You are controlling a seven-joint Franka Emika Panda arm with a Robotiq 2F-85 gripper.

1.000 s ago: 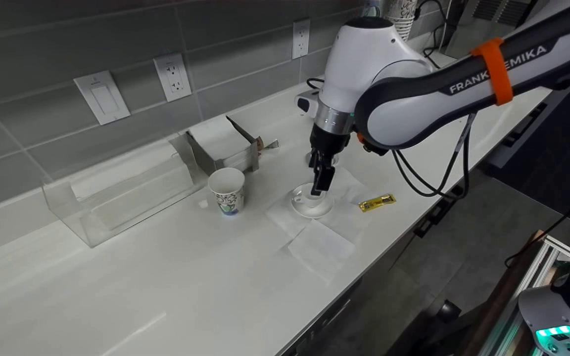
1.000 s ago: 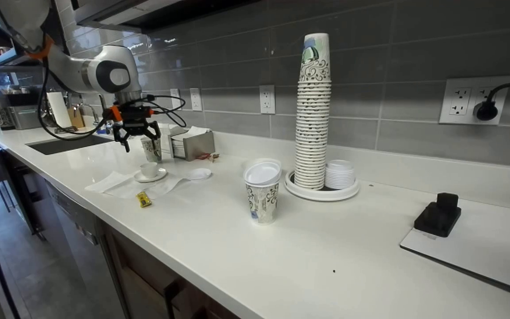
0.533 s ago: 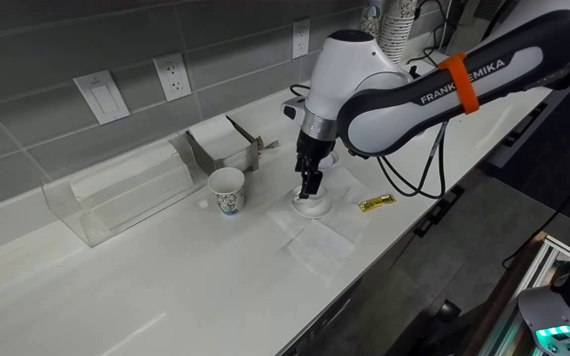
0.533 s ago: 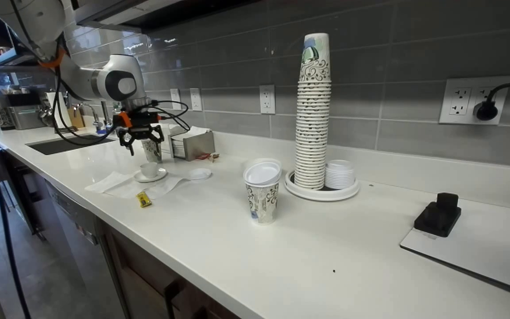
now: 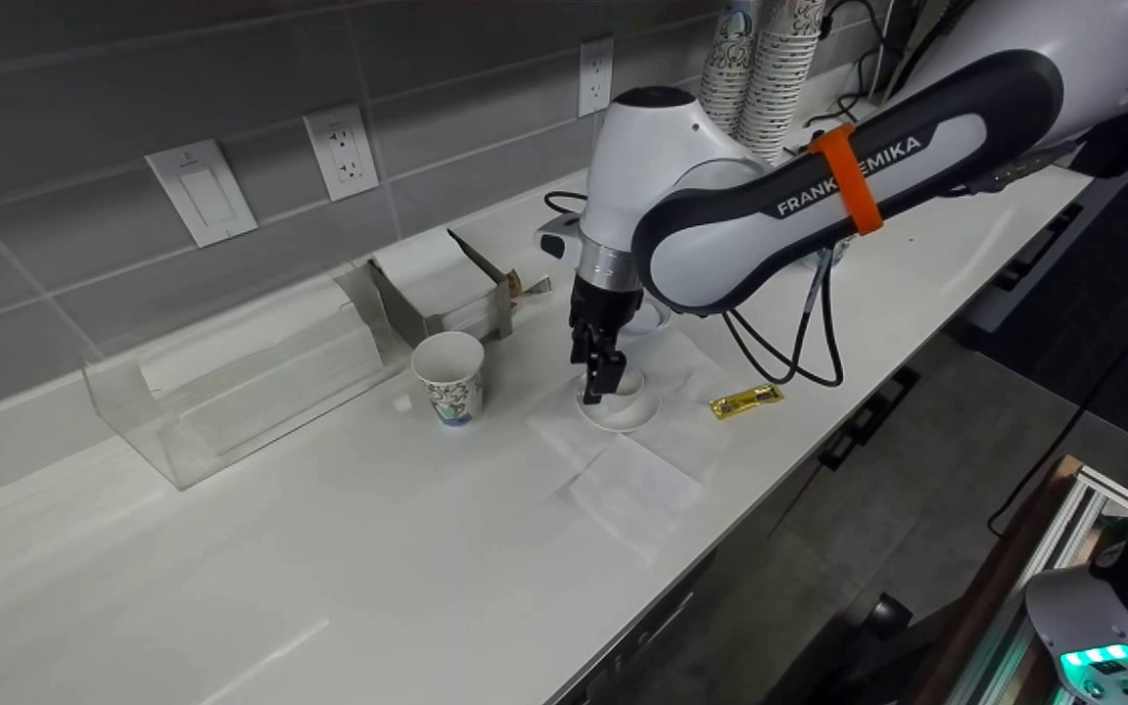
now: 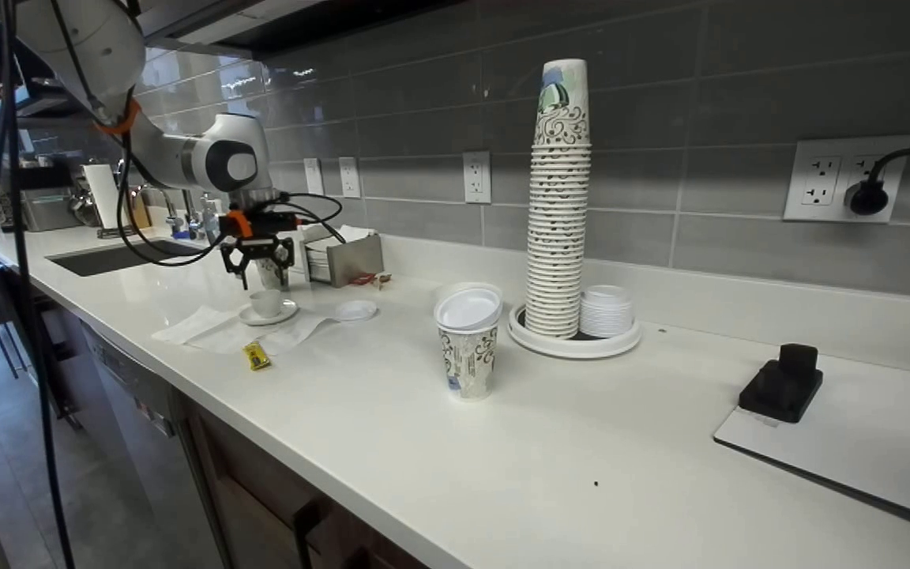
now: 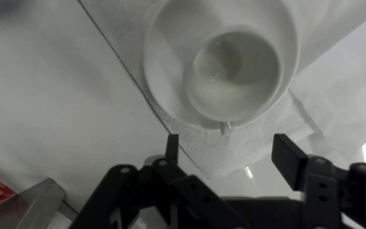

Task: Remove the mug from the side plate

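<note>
The mug, a small plain white cup, stands upright on the side plate in both exterior views (image 5: pixel 627 386) (image 6: pixel 267 303) and in the wrist view (image 7: pixel 237 79). Its handle points toward my jaws in the wrist view. The side plate is a round white saucer (image 5: pixel 629 421) that also shows in an exterior view (image 6: pixel 287 313) and the wrist view (image 7: pixel 165 73). My gripper (image 7: pixel 226 138) is open with nothing between its fingers. In the exterior views my gripper (image 5: pixel 598 382) (image 6: pixel 265 276) hangs just above and beside the mug, apart from it, partly hiding it in one of them.
Napkins (image 5: pixel 637 490) lie under and beside the plate. A patterned paper cup (image 5: pixel 450 392) and a napkin dispenser (image 5: pixel 456 304) stand near the wall, beside a clear box (image 5: pixel 260 392). A yellow packet (image 5: pixel 746 401) lies near the counter edge. A white lid (image 6: pixel 356 310) lies close by.
My arm has moved down and toward the paper cup, passing over the mug to its handle side. The gripper has begun to close. The mug and plate have not moved.
</note>
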